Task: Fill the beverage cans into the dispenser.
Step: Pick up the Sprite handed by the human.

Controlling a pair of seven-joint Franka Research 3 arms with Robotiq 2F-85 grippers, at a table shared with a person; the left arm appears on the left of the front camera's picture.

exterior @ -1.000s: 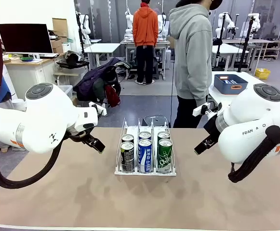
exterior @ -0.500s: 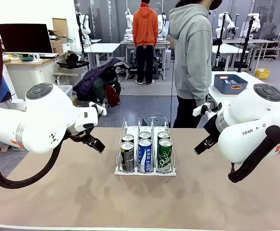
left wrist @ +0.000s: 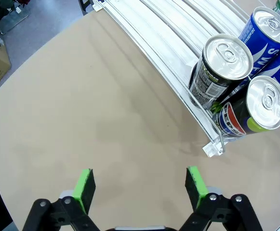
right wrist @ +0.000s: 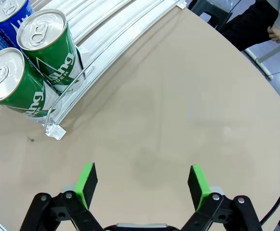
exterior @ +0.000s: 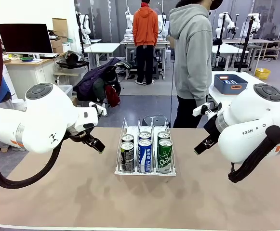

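The clear dispenser (exterior: 145,169) stands mid-table with several beverage cans in its three lanes: a black can (exterior: 127,157), a blue-and-white can (exterior: 144,155) and a green can (exterior: 165,155) in front, more behind them. My left gripper (left wrist: 140,186) hovers open over bare tabletop, with the dispenser's left rail (left wrist: 168,57) and a black can (left wrist: 220,72) ahead to its right. My right gripper (right wrist: 142,183) is open too, nothing between its green pads. Two green cans (right wrist: 50,48) sit ahead to its left in the dispenser (right wrist: 106,41).
A person in a grey hoodie (exterior: 193,57) stands at the far side of the table, one hand (right wrist: 276,32) hanging near the table edge. A blue bin (exterior: 230,83) rests on another table at the back right. Tan tabletop (exterior: 140,197) lies open in front of the dispenser.
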